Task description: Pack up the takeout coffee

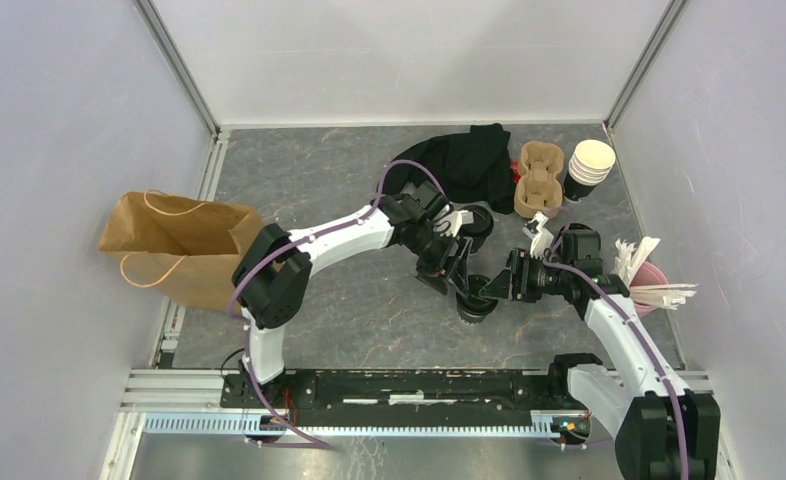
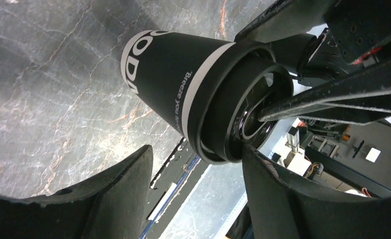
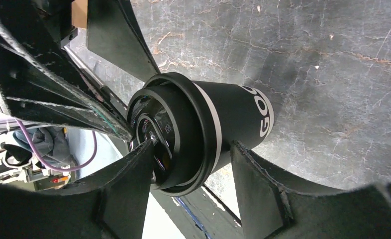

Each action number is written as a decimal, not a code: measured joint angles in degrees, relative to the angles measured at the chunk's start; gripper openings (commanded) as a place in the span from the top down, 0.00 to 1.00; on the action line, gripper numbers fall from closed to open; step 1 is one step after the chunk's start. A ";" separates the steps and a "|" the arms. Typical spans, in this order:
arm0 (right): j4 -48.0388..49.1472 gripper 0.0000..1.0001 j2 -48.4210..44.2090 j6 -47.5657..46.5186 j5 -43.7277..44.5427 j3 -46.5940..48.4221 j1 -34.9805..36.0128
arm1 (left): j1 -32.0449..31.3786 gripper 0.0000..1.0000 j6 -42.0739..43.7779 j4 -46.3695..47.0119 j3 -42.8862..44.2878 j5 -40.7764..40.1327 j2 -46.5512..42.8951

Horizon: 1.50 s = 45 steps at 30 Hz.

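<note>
One takeout coffee cup (image 1: 475, 302), black with a white band and a black sip lid, stands upright on the table between both grippers. My right gripper (image 1: 496, 288) is closing on it: in the right wrist view (image 3: 191, 144) one finger presses the lid face and the other the cup wall (image 3: 233, 107). My left gripper (image 1: 460, 275) is open; in the left wrist view (image 2: 196, 149) one finger touches the lid rim (image 2: 208, 114) and the other stands apart. A second black cup (image 1: 478, 222) stands behind the left wrist, partly hidden.
A brown paper bag (image 1: 179, 248) lies open at the left. A cardboard cup carrier (image 1: 537, 180), a stack of lidless cups (image 1: 590, 165) and a black cloth (image 1: 459, 160) are at the back. A pink holder of stirrers (image 1: 651, 282) stands at the right.
</note>
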 measured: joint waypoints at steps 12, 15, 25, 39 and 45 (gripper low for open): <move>14.49 0.41 -14.53 22.97 5.90 -12.17 1.22 | -0.42 0.17 -1.70 1.60 4.59 -9.05 1.75; 17.99 0.41 -17.27 28.76 9.14 -14.60 2.23 | 0.15 0.18 -3.72 1.55 4.57 -12.20 0.42; 22.69 0.40 -15.98 35.32 16.61 -14.93 3.23 | 6.16 0.35 -19.82 6.32 -6.64 -12.24 -12.17; 23.04 0.30 -16.85 36.09 17.66 -14.84 5.09 | 4.42 0.28 -38.05 23.34 -19.32 -6.19 -13.75; 19.12 0.16 -15.78 31.80 14.23 -11.28 5.25 | 4.35 0.27 -37.07 21.90 -17.35 -6.58 -13.33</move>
